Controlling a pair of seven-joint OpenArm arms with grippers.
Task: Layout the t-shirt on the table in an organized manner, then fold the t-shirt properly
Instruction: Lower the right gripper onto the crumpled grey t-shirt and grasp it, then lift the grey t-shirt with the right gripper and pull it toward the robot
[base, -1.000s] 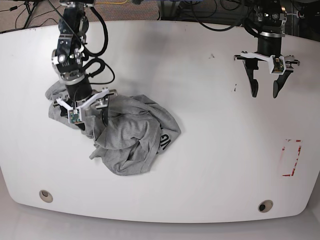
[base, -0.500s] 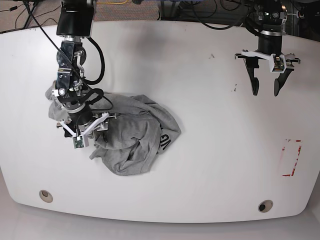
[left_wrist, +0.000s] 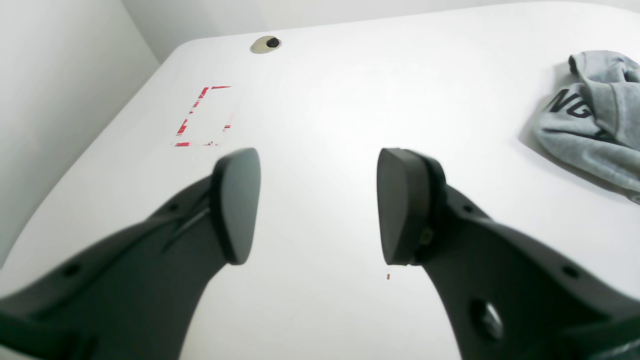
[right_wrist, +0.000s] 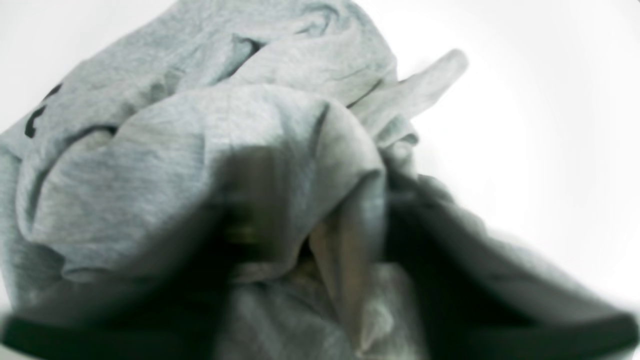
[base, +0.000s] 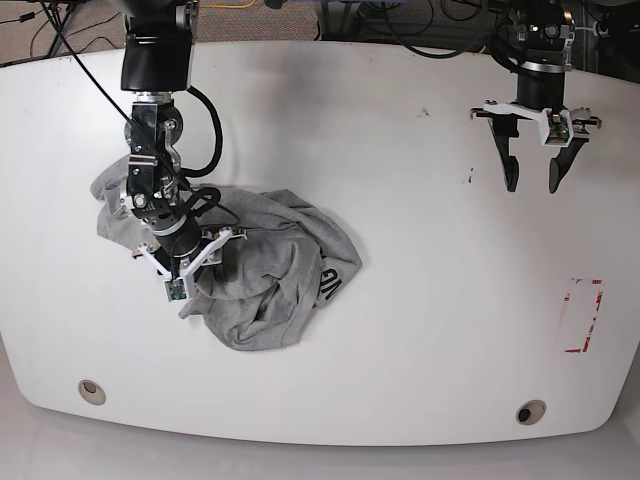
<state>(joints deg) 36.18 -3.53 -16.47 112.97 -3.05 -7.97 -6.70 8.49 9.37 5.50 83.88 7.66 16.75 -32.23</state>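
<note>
The grey t-shirt (base: 270, 285) lies crumpled in a heap on the left half of the white table (base: 430, 300); black lettering shows at its right edge. My right gripper (base: 198, 264) presses down into the heap's left part. In the right wrist view its blurred dark fingers (right_wrist: 430, 225) close on a raised fold of the t-shirt (right_wrist: 200, 130). My left gripper (base: 533, 182) hangs open and holds nothing over the far right of the table. In the left wrist view the left gripper (left_wrist: 317, 205) is well apart from the t-shirt (left_wrist: 595, 125).
A red-outlined rectangle (base: 583, 315) is marked near the table's right edge. Two round grey grommet holes (base: 91, 391) (base: 530, 411) sit along the front edge. Cables and clutter lie beyond the table's far edge.
My right gripper has moved forward and down into the heap and its jaws are closing on a fold of fabric. The left arm has stayed where it was.
</note>
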